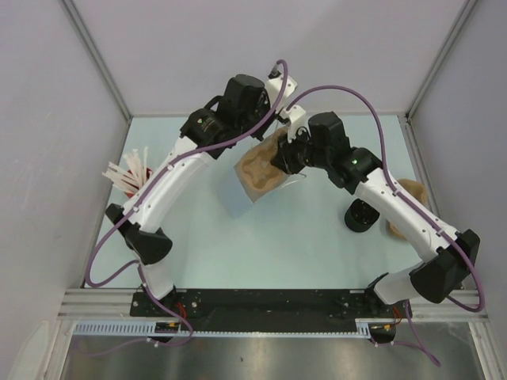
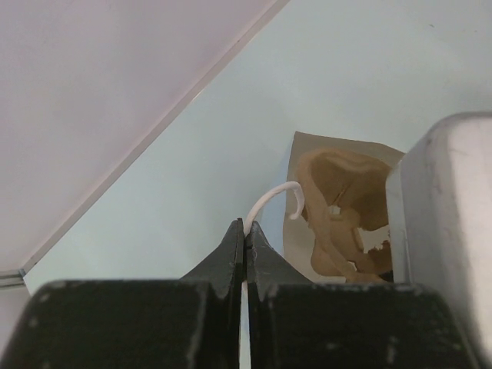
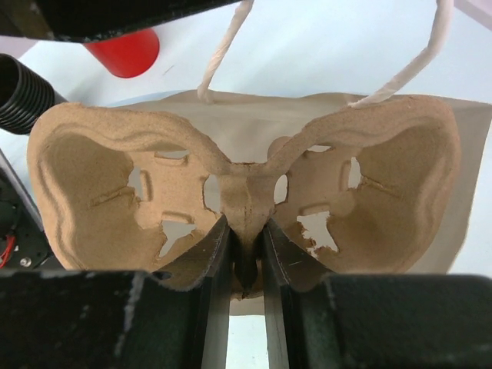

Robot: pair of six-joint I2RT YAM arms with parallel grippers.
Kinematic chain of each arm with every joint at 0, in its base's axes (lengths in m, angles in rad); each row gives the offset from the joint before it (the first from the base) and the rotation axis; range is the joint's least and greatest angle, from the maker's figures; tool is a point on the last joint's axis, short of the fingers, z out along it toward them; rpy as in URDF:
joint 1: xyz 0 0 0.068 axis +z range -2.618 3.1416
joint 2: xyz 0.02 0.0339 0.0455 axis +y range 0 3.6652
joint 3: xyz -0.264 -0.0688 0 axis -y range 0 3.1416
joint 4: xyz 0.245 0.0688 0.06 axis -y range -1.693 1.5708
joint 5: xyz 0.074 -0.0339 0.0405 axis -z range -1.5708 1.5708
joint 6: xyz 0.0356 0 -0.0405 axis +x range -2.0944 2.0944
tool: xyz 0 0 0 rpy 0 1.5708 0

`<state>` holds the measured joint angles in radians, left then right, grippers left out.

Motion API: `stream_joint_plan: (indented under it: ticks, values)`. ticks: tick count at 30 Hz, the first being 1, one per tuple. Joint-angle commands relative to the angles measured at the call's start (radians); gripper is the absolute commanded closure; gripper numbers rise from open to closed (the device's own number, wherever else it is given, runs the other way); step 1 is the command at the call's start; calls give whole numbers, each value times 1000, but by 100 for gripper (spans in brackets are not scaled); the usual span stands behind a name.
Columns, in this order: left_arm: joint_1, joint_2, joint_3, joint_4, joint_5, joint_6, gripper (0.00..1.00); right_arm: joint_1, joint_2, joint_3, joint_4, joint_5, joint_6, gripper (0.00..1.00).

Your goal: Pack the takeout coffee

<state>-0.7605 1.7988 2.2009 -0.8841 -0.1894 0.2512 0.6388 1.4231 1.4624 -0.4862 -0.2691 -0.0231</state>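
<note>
Right gripper [image 3: 246, 238] is clamped on the pulp carrier [image 3: 100, 177] by its centre rib, at the mouth of the paper bag [image 1: 232, 199]; your left gripper [image 2: 245, 233] is pinched shut on the bag's white cord handle [image 2: 275, 194]. Takeout coffee [image 1: 360, 215] stands, apparently upright, on the table [image 1: 301, 253], to the right of that right claw and nearer, beside the right forearm [image 1: 396, 207], so your right arm is closer. Only the top view shows it; the wrist views show the grips.

Spare pulp carrier [image 1: 413, 192] — partly behind arm [image 1: 396, 207]
</note>
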Motion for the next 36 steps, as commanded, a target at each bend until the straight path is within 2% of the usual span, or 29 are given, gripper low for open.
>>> stream_joint_plan:
  ticks: [1,19,30,36]
  values:
    - [-13,-55,0,25,-50,-12,100,28,13,3,52,85,-41,78]
    - [16,-59,-35,56,-193,-18,100,61,71,-25,103,168,-109,78]
    - [63,-67,-13,40,-87,-58,100,62,134,-19,106,146,-103,78]
    - [61,-75,-23,42,-93,-61,100,62,180,-13,98,130,-92,79]
